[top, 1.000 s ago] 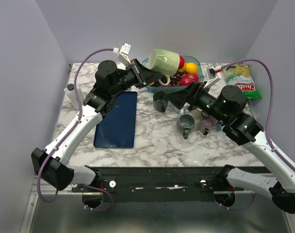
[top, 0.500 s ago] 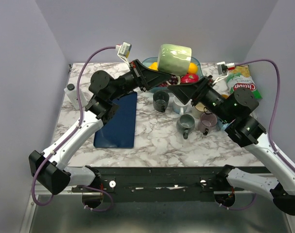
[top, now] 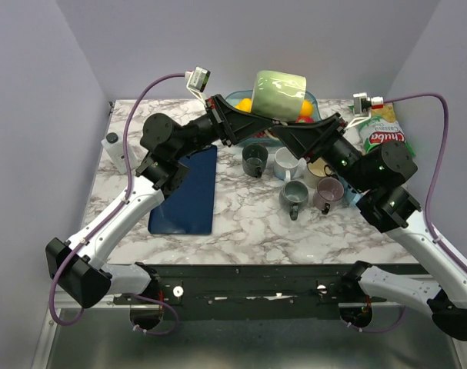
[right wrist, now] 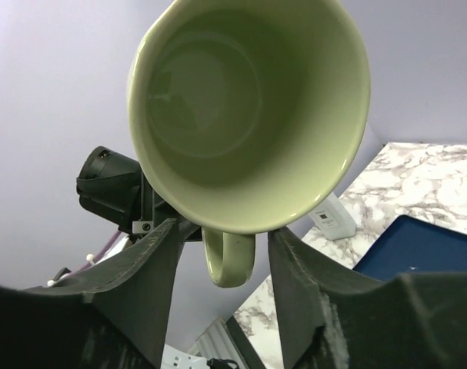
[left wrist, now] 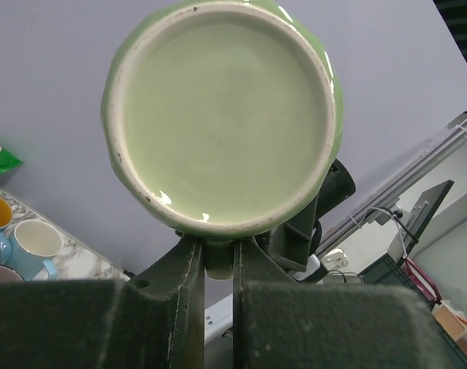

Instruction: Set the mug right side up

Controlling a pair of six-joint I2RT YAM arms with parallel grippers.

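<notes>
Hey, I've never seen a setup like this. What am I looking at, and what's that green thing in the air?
These are two robot arms bolted to a marble table. One picture looks down from above; the other two come from cameras on the wrists. The left claw pinches the handle of a green mug, held up in the air. The right claw stands open around that same handle, not gripping. Below lie smaller mugs, a blue mat, a fruit bowl and a chip bag.
</notes>
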